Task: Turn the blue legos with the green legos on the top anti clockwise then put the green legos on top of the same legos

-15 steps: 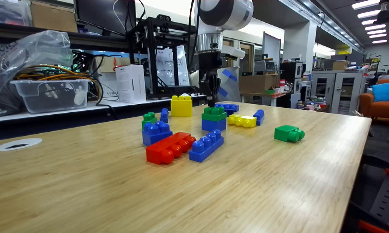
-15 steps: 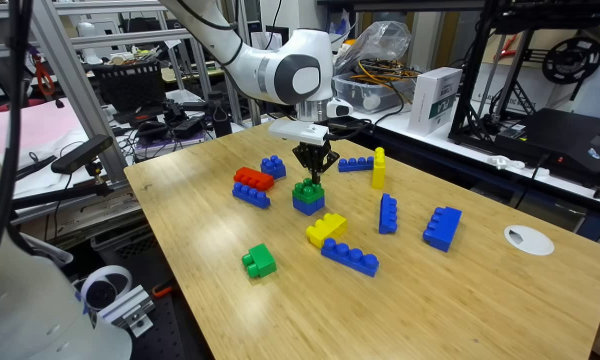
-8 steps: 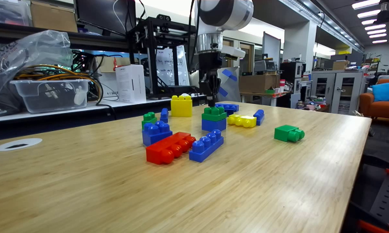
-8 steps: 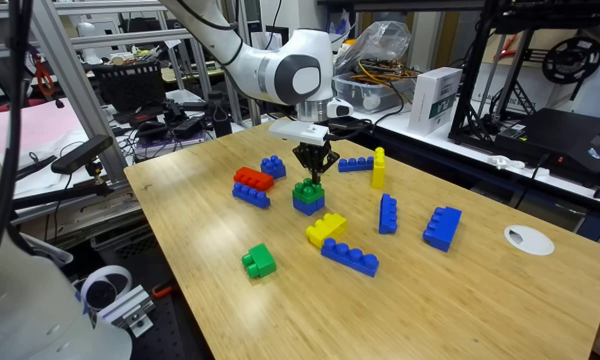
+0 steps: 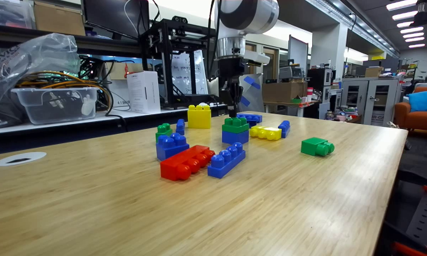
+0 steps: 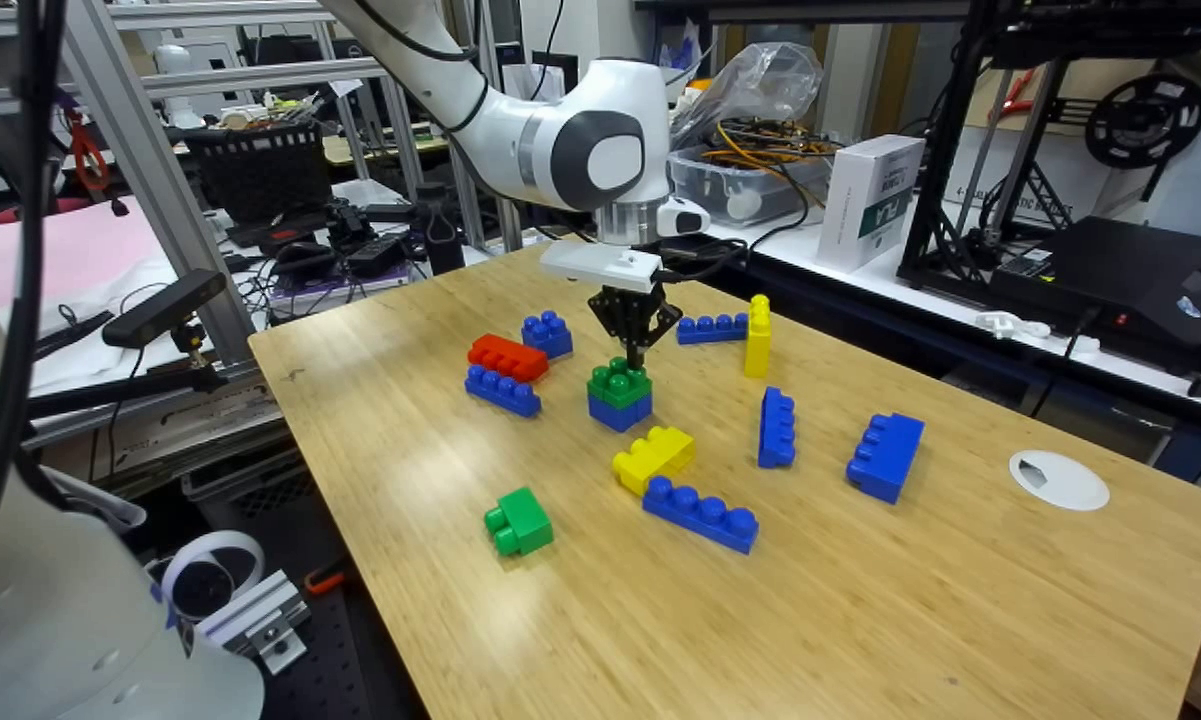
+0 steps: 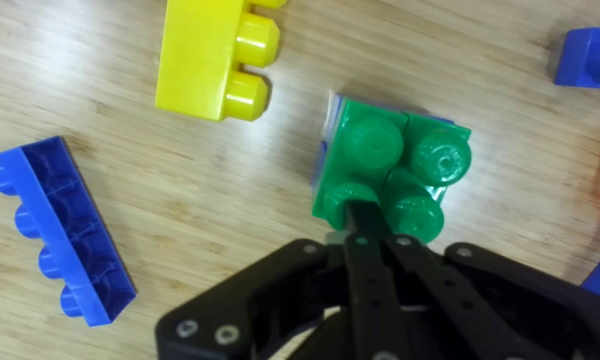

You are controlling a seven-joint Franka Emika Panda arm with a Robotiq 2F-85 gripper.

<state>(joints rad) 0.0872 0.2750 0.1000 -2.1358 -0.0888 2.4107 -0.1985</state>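
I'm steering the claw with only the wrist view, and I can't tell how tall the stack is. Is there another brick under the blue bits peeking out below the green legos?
Observer: No other brick. In both exterior views the blue legos under the green legos sit right on the table.
Operator: Okay! My yellow brick is lying on its side. Is there another yellow one I can't see?
Observer: Yes, a yellow block in both exterior views. It stands upright with its bumps on top.
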